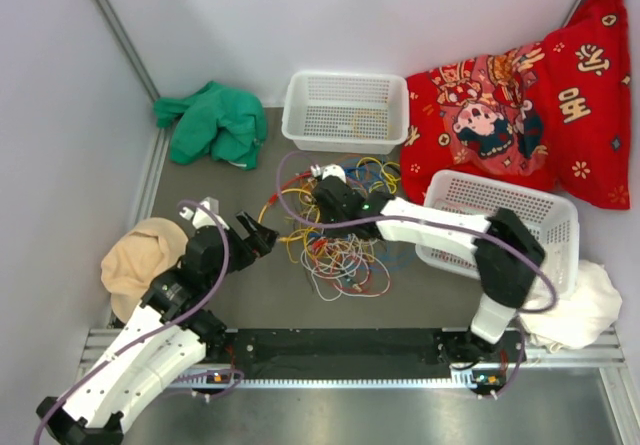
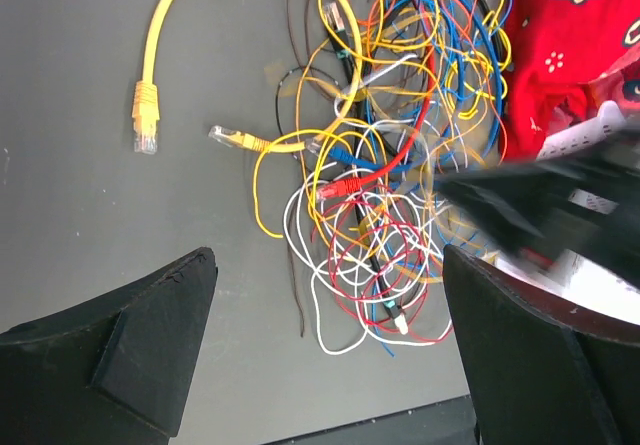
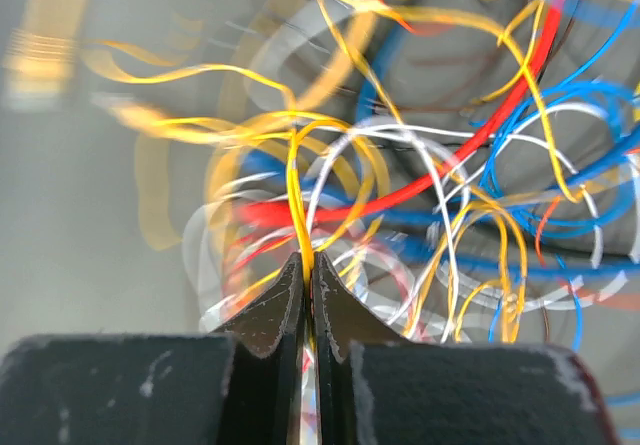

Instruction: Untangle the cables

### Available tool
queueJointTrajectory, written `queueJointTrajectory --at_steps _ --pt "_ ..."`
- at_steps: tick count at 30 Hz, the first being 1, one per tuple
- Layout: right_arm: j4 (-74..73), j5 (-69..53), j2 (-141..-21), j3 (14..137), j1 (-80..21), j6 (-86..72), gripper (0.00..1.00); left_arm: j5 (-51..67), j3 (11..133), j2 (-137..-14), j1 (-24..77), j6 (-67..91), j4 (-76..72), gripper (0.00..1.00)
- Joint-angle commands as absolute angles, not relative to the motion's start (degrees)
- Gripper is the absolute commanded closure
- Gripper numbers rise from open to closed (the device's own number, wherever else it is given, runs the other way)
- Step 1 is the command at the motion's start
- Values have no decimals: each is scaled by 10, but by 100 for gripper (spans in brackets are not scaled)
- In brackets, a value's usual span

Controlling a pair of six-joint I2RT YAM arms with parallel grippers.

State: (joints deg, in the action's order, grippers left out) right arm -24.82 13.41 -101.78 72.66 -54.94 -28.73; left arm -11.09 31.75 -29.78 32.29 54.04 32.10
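Observation:
The cables [image 1: 335, 235] lie in a tangled heap of yellow, red, orange, blue and white wires at mid-table. In the left wrist view the heap [image 2: 385, 165] spreads ahead, with a thick yellow cable [image 2: 165, 35] lying apart at the left. My left gripper [image 1: 255, 235] is open and empty, left of the heap, its fingers [image 2: 150, 335] wide apart. My right gripper [image 1: 325, 200] is over the heap's middle. In the right wrist view it [image 3: 307, 265] is shut on thin yellow wires [image 3: 296, 180], above blurred cables.
A white basket [image 1: 345, 110] stands behind the heap and another [image 1: 500, 230] at the right. A green cloth [image 1: 210, 123] lies back left, a beige cloth [image 1: 140, 260] at the left, a red cushion [image 1: 520, 115] back right, a white cloth [image 1: 585, 310] at the right.

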Motion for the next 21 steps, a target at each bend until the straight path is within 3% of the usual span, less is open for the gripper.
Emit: queueJointTrajectory --at_steps 1,12,21 --pt "-230 171 -838 740 -612 -277 100 -130 349 -294 323 515 294 1" --pt "-395 231 -708 857 -654 -285 100 -194 397 -289 323 390 155 1" --pt "-380 209 -651 838 -654 -322 100 38 354 -324 323 384 -132 1"
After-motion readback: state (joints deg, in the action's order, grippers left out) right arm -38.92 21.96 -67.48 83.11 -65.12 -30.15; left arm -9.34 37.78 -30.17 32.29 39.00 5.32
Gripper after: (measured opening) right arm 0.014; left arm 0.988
